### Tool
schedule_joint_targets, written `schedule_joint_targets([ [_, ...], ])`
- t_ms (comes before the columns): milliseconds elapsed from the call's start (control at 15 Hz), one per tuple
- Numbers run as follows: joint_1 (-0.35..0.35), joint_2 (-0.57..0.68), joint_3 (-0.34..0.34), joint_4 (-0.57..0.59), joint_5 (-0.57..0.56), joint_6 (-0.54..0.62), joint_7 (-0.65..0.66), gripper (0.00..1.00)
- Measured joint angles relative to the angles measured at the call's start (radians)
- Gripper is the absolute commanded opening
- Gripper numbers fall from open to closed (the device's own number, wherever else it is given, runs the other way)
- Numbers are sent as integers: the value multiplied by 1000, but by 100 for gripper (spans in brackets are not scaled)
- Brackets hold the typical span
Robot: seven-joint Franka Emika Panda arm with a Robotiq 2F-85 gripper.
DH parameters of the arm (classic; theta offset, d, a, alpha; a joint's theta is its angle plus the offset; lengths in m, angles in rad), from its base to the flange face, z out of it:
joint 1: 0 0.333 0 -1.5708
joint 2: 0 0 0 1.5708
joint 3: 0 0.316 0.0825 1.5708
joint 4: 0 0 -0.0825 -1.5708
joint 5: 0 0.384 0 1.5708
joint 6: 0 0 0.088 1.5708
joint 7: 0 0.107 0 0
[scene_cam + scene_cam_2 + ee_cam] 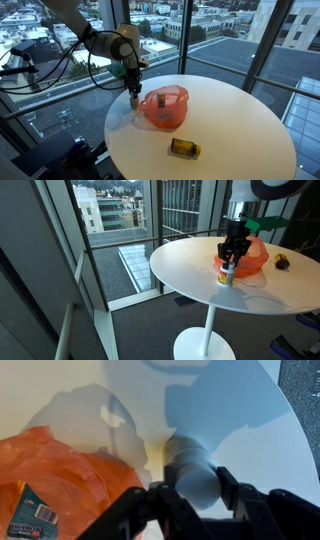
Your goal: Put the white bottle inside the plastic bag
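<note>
The white bottle [190, 468] stands upright on the round white table [230, 120], just beside the orange plastic bag [165, 108]. In the wrist view the bottle's cap sits between my gripper's [190, 490] two black fingers, which are closing on it. In both exterior views my gripper [134, 90] hangs straight down over the bottle [227, 275] at the table's edge, next to the bag [250, 258]. The bag [60, 480] lies open-topped and crumpled, with a small printed packet inside.
A small yellow bottle lies on its side on the table nearer the front. The table edge is close to the gripper. Glass walls and a railing surround the table.
</note>
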Motion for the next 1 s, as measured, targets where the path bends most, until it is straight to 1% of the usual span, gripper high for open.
schedule_joint_targets([
  [267, 9, 0, -4, 1, -15, 23, 1, 19],
  [600, 12, -34, -8, 9, -15, 13, 1, 19],
  [800, 10, -81, -28, 33, -24, -52, 1, 19],
  [1000, -10, -124, -47, 73, -24, -132, 1, 19],
])
